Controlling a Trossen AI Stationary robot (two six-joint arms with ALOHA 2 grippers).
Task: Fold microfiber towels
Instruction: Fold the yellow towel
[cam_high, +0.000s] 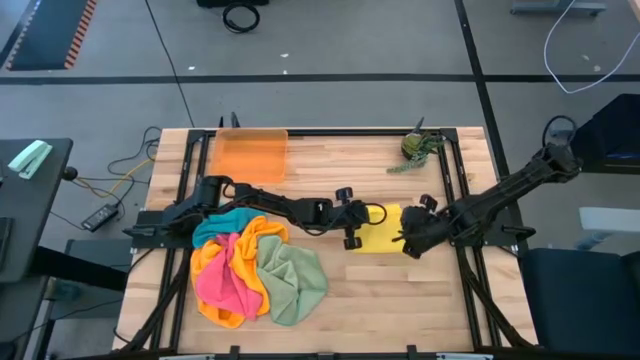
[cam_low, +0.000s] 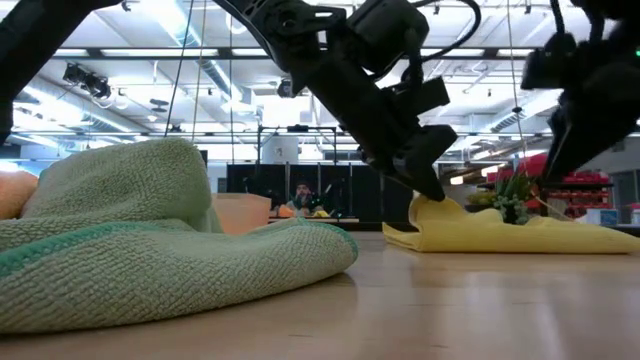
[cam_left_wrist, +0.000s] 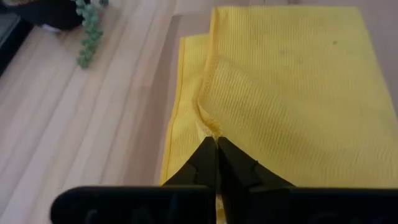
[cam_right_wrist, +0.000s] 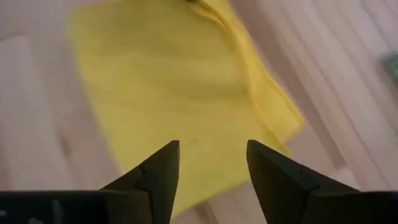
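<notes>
The yellow towel (cam_high: 383, 232) lies folded on the wooden table (cam_high: 400, 300), right of the middle, between the two grippers. Its weave shows as fine ribbed rows in the left wrist view, where one layer (cam_left_wrist: 286, 93) rests on another and the lower layer peeks out as a narrow strip along one edge. The left gripper (cam_high: 352, 238) has its fingers pressed together on a pinch of that yellow towel at its left edge, drawing the cloth up into a small peak with creases running from it; in the low view this lifted corner (cam_low: 432, 205) stands up from the otherwise flat towel. The right gripper (cam_high: 408, 243) hovers at the towel's right edge with its fingers (cam_right_wrist: 155, 180) spread apart and nothing between them, the yellow cloth lying below. To the left, near the front of the table, a heap of unfolded towels sits bunched together: a teal towel (cam_high: 228, 222) at the back, an orange towel (cam_high: 262, 240) and a pink towel (cam_high: 220, 280) crumpled in the middle, and a sage green towel (cam_high: 295, 280) spread on the right side of the heap. A translucent orange tray (cam_high: 250, 154) rests at the far edge of the table, and a small green plant (cam_high: 416, 148) stands at the far right.
</notes>
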